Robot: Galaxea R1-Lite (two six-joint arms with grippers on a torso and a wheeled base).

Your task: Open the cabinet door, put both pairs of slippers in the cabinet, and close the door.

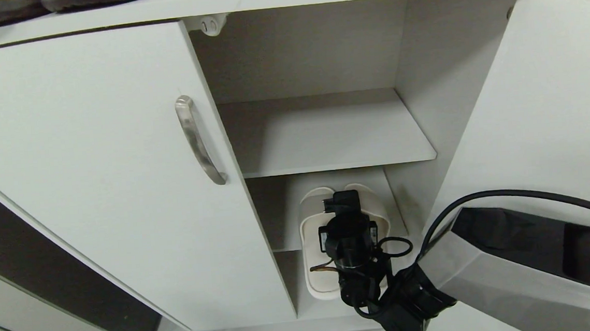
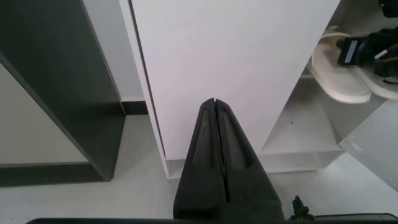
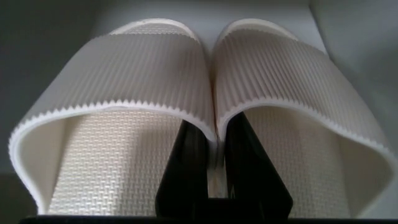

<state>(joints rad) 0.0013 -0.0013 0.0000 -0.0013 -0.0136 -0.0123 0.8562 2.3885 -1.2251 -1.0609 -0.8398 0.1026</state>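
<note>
White slippers [image 1: 314, 237] are held side by side, toes inward, partway in over the cabinet's [image 1: 449, 71] lower shelf, under the middle shelf [image 1: 324, 132]. The right end effector [image 1: 346, 201] is clenched on them, pinching the two inner strap edges together between its fingers [image 3: 186, 168]. The right door [image 1: 554, 90] stands open and the left door [image 1: 91, 148] is closed. The left end effector [image 2: 214, 106] hangs low in front of that closed door, fingers pressed together and grasping nothing.

The step in hand looks like setting down the first pair, which is still held and moving in over the lower shelf. The next move calls for carrying the pair further in onto the lower shelf before letting go of the straps, without catching the shelf edge above. A dark pair [image 1: 3, 9] sits on the cabinet top at the robot's left, so about half the loading, and then closing the door, is left to do.
</note>
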